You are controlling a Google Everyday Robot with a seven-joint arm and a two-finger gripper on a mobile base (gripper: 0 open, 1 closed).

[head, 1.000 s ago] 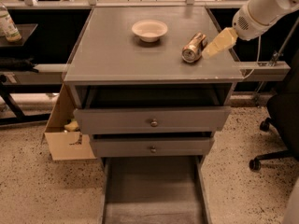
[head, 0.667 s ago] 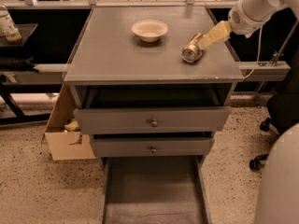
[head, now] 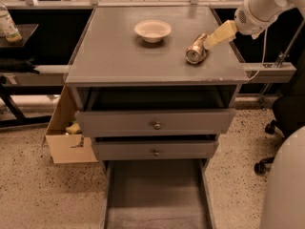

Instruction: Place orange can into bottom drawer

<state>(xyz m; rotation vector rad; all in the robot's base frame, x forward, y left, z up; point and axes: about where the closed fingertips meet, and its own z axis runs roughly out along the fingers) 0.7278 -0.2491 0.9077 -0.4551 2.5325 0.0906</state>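
Camera view is showing bottom drawer [head: 155,194] sitting pulled out with nothing in it, so pick and place are both not yet done. Orange can [head: 196,49] is lying on its side near the worktop's [head: 119,56] right edge. Gripper [head: 217,35] is reaching in over that edge, tip meeting the can's far end; whether it is gripping, cannot tell.

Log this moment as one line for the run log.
stage: pick not yet done, grip unclear | gripper: at far end of copper-orange metal can | can: lying on grey cabinet top | bottom grey drawer tray: open, can not inside
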